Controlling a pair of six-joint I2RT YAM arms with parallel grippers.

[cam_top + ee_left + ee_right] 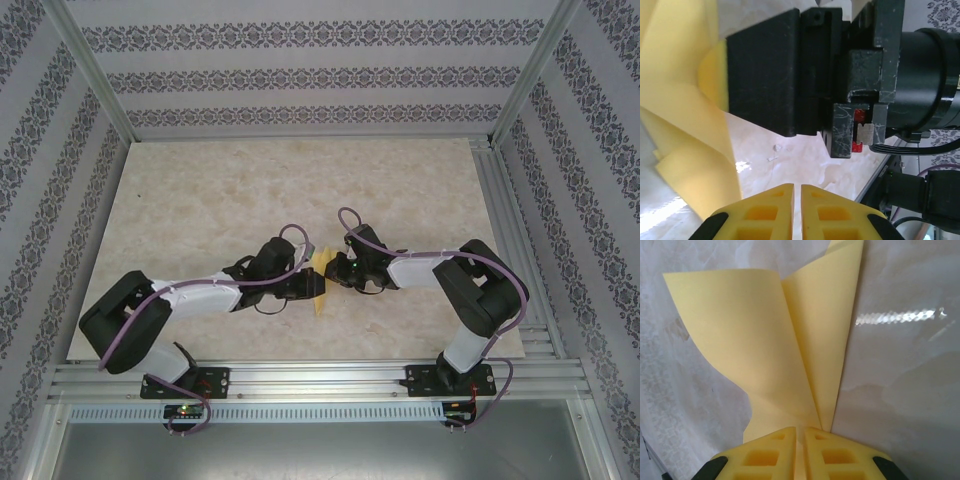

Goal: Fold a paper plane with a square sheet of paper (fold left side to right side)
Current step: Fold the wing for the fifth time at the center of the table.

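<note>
Yellow paper is showing at the middle of the tabletop from above, and I am seeing both arms meeting over it, left jaws and right jaws close against it. Through the left wrist camera, the left jaws are sitting almost pressed together with nothing between them, the paper off to their left. Through the right wrist camera, the right jaws are slightly open at the paper's narrow end, its flaps fanning away from them.

You are holding the left gripper nearly closed over the marble table, with yellow paper rising beside a black housing.
</note>
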